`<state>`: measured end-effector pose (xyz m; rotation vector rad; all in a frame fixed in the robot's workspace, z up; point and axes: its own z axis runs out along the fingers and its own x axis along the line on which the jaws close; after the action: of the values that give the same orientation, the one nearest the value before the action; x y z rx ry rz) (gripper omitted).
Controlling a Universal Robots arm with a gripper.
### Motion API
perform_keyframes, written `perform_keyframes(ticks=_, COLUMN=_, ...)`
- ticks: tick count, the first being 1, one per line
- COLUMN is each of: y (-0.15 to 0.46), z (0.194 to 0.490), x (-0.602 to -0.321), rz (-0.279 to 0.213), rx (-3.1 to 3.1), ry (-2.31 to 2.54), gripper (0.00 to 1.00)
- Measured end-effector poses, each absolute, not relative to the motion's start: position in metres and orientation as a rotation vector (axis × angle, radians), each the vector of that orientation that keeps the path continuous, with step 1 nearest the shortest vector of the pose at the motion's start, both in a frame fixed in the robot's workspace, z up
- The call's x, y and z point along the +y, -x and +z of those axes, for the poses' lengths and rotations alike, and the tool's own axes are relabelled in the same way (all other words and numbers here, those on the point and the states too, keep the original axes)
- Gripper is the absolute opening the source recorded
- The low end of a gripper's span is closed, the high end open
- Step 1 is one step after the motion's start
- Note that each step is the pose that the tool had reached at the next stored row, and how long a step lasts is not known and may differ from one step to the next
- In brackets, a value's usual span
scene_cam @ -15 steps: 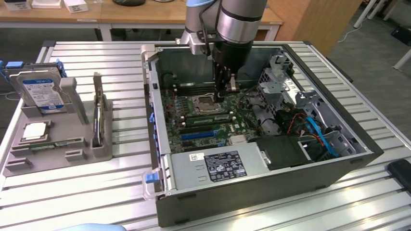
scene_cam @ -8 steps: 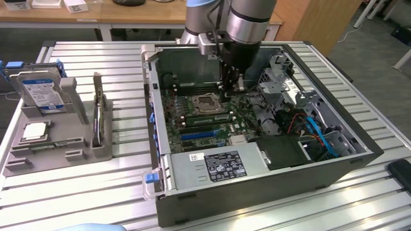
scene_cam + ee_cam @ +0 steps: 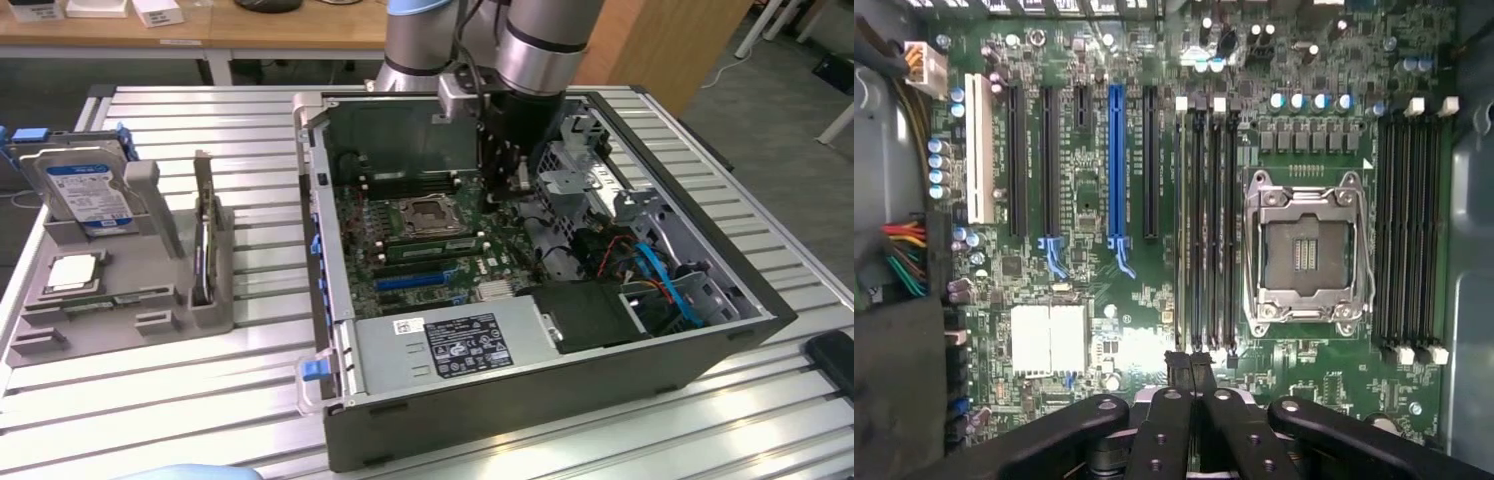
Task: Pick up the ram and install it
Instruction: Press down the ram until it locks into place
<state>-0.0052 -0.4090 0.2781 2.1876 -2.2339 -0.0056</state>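
You're hovering the pincer point(image 3: 1189, 360) inside the open computer case point(image 3: 315, 250), tips pressed together w/ nothing showing btwn them, right over the end of a bank of long black slots point(image 3: 1216, 230) on the board point(image 3: 1144, 300). The ram point(image 3: 203, 235) is standing on edge in a slot on the board, inside the case & close to the pincer. So, as I'm reading it, you're sitting late in the job: pick already made, ram set in its slot, shut tips over its end to press it. The slot closest to the tips is looking paler than its neighbours; the ram is already sitting in it. Room-wise, you're getting open air above the board, but a metal cage point(image 3: 574, 165) is standing just beside the pincer & the back wall point(image 3: 400, 130) is rising near it, so sideways moves are looking tight. Over at the ram, the slot is hugging it on both sides & a latch is standing at each end, leaving the top edge as the free side.
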Motion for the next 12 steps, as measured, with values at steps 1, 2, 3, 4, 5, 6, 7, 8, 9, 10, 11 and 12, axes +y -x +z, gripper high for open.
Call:
perform_keyframes(ticks=1, y=0.005, z=0.277, x=-0.409, rz=-0.006, rx=-2.234, ry=-2.188, gripper=0.1)
perform_keyframes(ticks=2, y=0.004, z=0.275, x=-0.409, rz=-0.006, rx=-2.234, ry=-2.188, gripper=0.1)
perform_keyframes(ticks=3, y=0.004, z=0.273, x=-0.409, rz=-0.006, rx=-2.234, ry=-2.188, gripper=0.1)
perform_keyframes(ticks=4, y=0.003, z=0.272, x=-0.409, rz=-0.006, rx=-2.234, ry=-2.188, gripper=0.1)
perform_keyframes(ticks=5, y=0.003, z=0.27, x=-0.409, rz=-0.006, rx=-2.234, ry=-2.187, gripper=0.1)
perform_keyframes(ticks=6, y=0.003, z=0.268, x=-0.409, rz=-0.006, rx=-2.234, ry=-2.187, gripper=0.1)
perform_keyframes(ticks=7, y=0.003, z=0.266, x=-0.409, rz=-0.006, rx=-2.234, ry=-2.187, gripper=0.1)
perform_keyframes(ticks=8, y=0.003, z=0.265, x=-0.409, rz=-0.006, rx=-2.234, ry=-2.187, gripper=0.1)
perform_keyframes(ticks=9, y=0.003, z=0.263, x=-0.409, rz=-0.006, rx=-2.234, ry=-2.188, gripper=0.1)
perform_keyframes(ticks=10, y=0.003, z=0.262, x=-0.409, rz=-0.006, rx=-2.234, ry=-2.187, gripper=0.1)
perform_keyframes(ticks=11, y=0.003, z=0.26, x=-0.409, rz=-0.006, rx=-2.234, ry=-2.187, gripper=0.1)
perform_keyframes(ticks=12, y=0.003, z=0.259, x=-0.409, rz=-0.006, rx=-2.234, ry=-2.187, gripper=0.1)
